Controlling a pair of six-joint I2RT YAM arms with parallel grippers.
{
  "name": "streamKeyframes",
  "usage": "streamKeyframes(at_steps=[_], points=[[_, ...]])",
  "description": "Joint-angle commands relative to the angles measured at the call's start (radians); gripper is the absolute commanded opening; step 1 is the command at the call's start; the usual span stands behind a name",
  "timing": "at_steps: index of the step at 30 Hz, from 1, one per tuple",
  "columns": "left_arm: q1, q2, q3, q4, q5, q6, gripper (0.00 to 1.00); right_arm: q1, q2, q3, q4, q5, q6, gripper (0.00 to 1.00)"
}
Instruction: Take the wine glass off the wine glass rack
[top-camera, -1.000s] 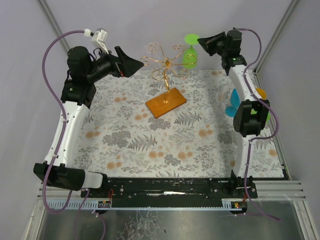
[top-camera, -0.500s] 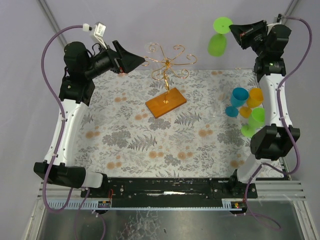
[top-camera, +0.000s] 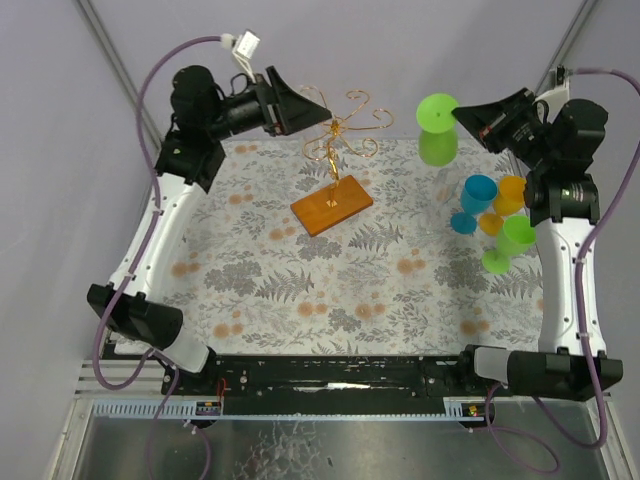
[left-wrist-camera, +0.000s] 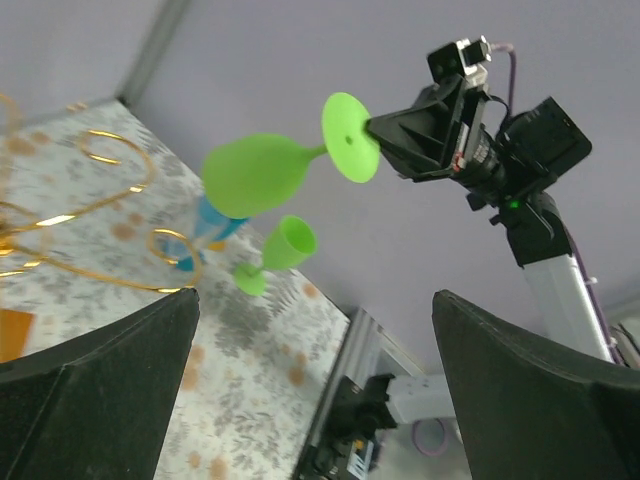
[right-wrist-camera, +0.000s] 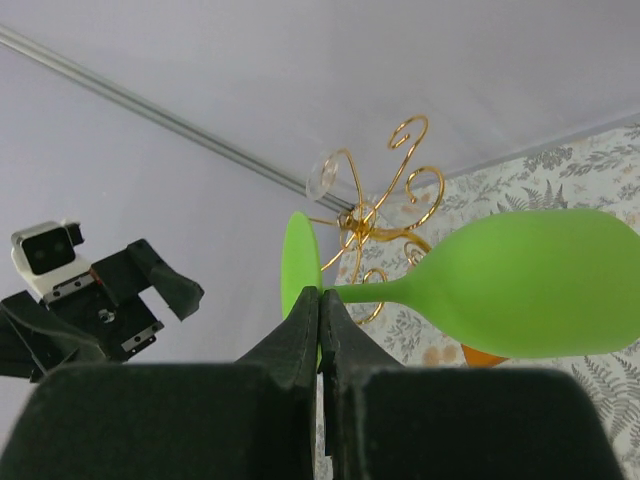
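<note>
Aloft, the right gripper (top-camera: 458, 116) pinches the green glass (top-camera: 437, 130), seemingly by its foot, right of the rack (top-camera: 332, 205); left gripper (top-camera: 300, 108) spread.

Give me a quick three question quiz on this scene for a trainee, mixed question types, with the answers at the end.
1. True or false: the green wine glass hangs on the wine glass rack.
2. Multiple choice: which part of the glass does the right gripper pinch? A) the bowl B) the round foot C) the middle of the stem
3. Fill in: the left gripper, beside the rack, is ___ (open or shut).

Key: 1 false, the glass is held in the air, clear of the rack. 2 B. 3 open.
</note>
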Motion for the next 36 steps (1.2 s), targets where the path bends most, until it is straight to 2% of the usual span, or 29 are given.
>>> streamKeyframes(at_steps=[1, 8, 23, 36], points=[[-0.102, 0.047, 0.047, 0.078, 0.050, -0.051, 1.00, 0.003, -0.069, -0.056, 0.000, -0.025, -0.041, 0.00], [-0.231, 0.129, 0.096, 0.102, 0.051, -0.062, 1.00, 0.004, -0.143, -0.112, 0.027, -0.059, -0.052, 0.00], [-0.301, 0.229, 0.114, 0.165, 0.049, -0.130, 1.00, 0.005, -0.188, -0.172, 0.182, -0.218, -0.007, 0.00], [-0.357, 0.284, 0.166, 0.204, 0.049, -0.158, 0.98, 0.062, -0.155, -0.163, 0.150, -0.255, -0.075, 0.00]])
